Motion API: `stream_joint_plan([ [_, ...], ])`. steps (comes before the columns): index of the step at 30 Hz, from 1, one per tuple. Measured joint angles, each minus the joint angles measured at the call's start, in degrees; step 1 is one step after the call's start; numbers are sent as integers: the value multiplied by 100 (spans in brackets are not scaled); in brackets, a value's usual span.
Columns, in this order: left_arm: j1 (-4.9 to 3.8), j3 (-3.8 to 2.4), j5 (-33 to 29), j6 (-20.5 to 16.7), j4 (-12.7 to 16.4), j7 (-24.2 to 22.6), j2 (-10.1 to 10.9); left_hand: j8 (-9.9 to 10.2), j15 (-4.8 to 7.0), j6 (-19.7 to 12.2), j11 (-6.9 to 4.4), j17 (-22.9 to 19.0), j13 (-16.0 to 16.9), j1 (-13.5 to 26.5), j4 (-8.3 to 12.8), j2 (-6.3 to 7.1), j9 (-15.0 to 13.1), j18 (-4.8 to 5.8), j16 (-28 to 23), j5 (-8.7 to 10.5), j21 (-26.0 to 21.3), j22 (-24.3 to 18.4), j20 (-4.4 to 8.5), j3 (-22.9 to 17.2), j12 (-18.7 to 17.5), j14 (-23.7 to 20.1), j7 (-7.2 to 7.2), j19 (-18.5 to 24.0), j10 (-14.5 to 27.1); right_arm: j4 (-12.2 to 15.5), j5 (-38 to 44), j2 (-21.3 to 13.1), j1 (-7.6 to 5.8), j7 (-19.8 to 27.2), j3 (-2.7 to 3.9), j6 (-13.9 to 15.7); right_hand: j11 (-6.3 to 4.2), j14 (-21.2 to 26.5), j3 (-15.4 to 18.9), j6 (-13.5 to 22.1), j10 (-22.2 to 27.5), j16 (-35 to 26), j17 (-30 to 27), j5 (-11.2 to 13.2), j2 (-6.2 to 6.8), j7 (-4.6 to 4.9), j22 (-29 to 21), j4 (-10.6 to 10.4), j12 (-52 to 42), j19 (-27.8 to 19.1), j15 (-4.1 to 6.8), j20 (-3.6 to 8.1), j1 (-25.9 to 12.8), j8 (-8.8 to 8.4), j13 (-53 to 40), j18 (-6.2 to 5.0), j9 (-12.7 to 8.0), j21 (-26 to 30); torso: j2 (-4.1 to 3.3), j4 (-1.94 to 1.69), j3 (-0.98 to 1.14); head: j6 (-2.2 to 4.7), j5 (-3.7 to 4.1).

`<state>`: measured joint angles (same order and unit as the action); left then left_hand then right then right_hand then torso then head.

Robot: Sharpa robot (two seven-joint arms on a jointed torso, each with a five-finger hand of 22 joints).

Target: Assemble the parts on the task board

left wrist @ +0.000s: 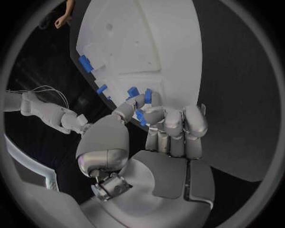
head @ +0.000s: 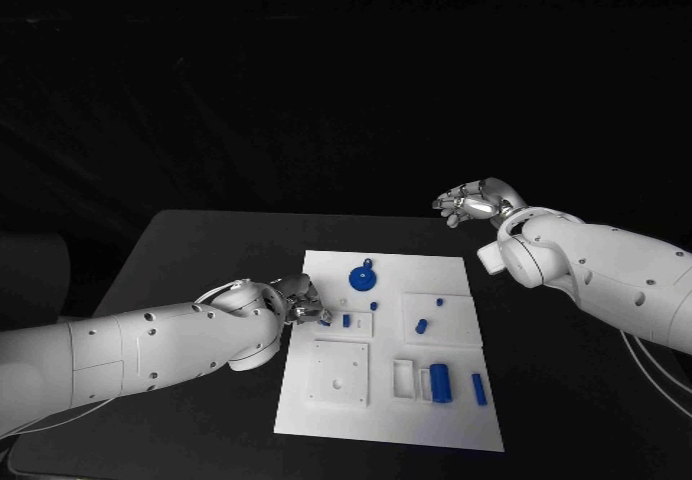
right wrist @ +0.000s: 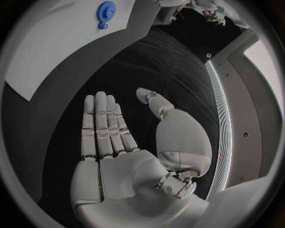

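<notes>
My left hand (head: 293,300) pinches a small blue part (left wrist: 147,97) at the task board (head: 433,270) left edge, right hand (head: 476,203) open; keep it upright, seat gently.

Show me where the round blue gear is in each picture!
Head view: the round blue gear lies near the far end of the white task board, ahead of the left hand.
Left wrist view: I cannot pick the gear out; smaller blue parts show along the board's edge near the fingers.
Right wrist view: the gear sits on the board, far beyond the right hand.
Shared landmark: the white task board.
</notes>
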<state>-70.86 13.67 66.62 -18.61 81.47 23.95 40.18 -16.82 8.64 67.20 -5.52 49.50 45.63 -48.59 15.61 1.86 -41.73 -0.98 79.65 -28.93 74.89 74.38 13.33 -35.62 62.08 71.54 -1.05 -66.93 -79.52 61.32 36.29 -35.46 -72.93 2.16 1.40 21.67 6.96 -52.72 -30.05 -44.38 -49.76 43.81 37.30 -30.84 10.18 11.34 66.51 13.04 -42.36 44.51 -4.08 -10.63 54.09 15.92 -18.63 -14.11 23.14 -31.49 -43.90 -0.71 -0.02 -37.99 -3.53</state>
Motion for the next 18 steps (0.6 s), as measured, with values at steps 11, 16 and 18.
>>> stream_joint_plan([
  [11,0,0,-8,58,40,23,-12,-2,-2,0,0,18,10,24,7,-24,-30,0,28,-18,31,14,0,7,84,2,0,1,0,0,0,-1,0,-1,0,-1,0,0,0,-1,0,0,-5,-23,0,-1,5,0,0,0,0,0,0,0,6,0,0,0,-1,3,1,-24,-9],
  [16,-2,-2,-43,123,43,25,-33,-24,-12,0,0,18,5,24,10,-24,-111,0,28,-116,31,-3,0,10,139,12,0,1,0,3,0,-6,0,-2,0,-2,0,0,0,-1,0,0,-5,-23,0,-1,4,0,0,0,0,0,0,0,6,0,0,0,-1,3,3,-38,-6],
  [18,-3,-3,-56,142,39,25,-37,-25,-29,0,0,12,-13,24,-4,-24,-112,0,28,152,31,-29,0,-4,155,29,0,1,0,3,0,-6,0,-2,0,-2,0,0,0,-1,0,0,-5,-23,0,-1,4,0,0,0,0,0,0,0,9,0,1,0,-1,3,4,-42,2],
])
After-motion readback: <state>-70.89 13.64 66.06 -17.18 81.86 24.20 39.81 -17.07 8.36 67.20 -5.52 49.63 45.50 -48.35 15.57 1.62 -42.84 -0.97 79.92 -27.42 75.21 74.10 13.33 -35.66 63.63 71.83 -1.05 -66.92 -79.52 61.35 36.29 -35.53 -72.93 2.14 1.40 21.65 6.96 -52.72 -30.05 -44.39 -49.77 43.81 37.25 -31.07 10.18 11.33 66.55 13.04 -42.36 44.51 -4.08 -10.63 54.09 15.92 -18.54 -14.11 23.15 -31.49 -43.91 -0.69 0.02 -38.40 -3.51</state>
